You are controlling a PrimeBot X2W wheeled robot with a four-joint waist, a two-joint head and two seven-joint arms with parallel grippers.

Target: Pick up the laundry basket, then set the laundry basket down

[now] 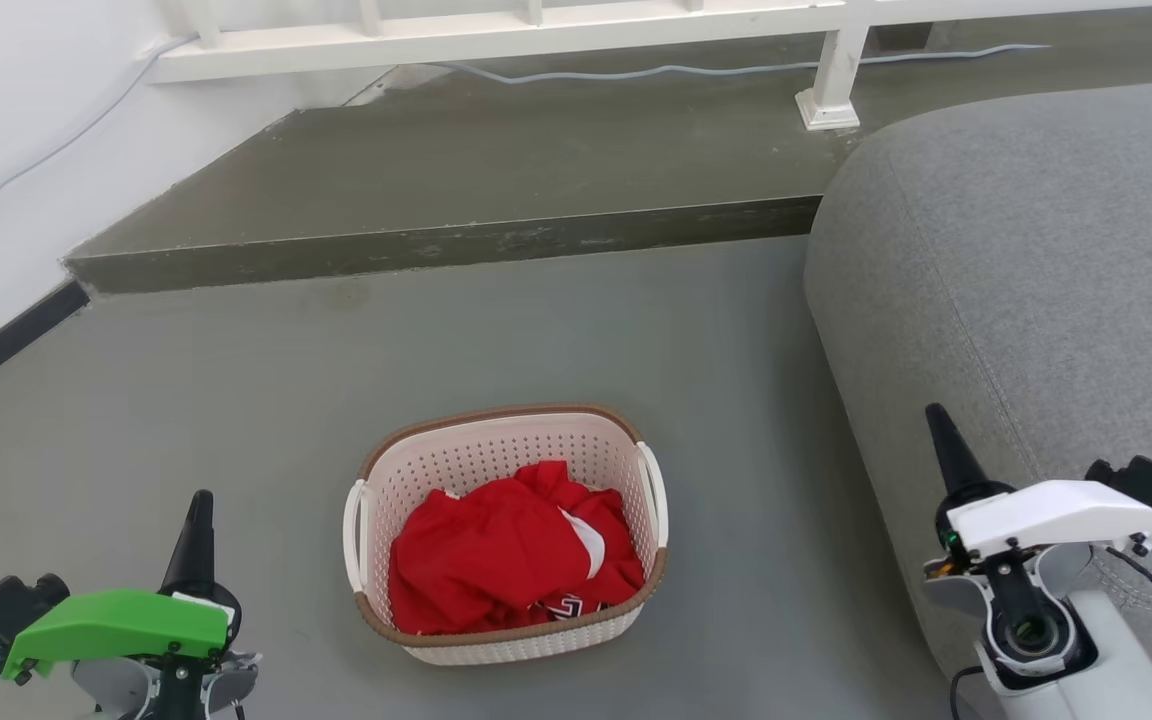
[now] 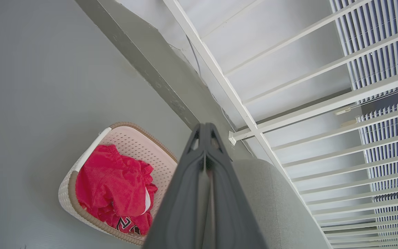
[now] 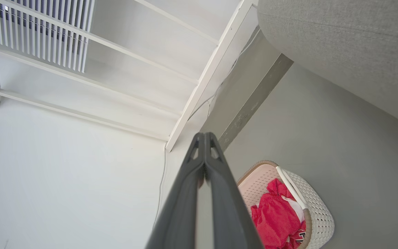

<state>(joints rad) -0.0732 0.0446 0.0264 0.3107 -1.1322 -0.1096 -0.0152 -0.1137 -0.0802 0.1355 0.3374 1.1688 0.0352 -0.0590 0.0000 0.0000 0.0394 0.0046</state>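
Head view: showed the laundry basket (image 1: 496, 455) standing flat on the grey floor (image 1: 236, 400), between the two arms and near the grey sofa (image 1: 1036, 300). Held a heap of red clothes (image 1: 496, 550) inside.

Looked light, even with the clothes in. Looked stiff too, being thin plastic full of little holes, though likely to bend a bit under a hard squeeze. Seemed smooth and maybe slippery on the sides. Seemed best to hold by the two white handles, the left handle (image 1: 353, 535) and the right handle (image 1: 654, 490), one for each side, so as not to tip.

Showed the left gripper (image 1: 198, 520) low on the left and the right gripper (image 1: 941, 430) low on the right by the sofa. Pointed both up and away, well apart from the basket. Had both pairs of fingers pressed together, clamped on nothing.

Fitted a basket waiting for a lift as well as one put down again.
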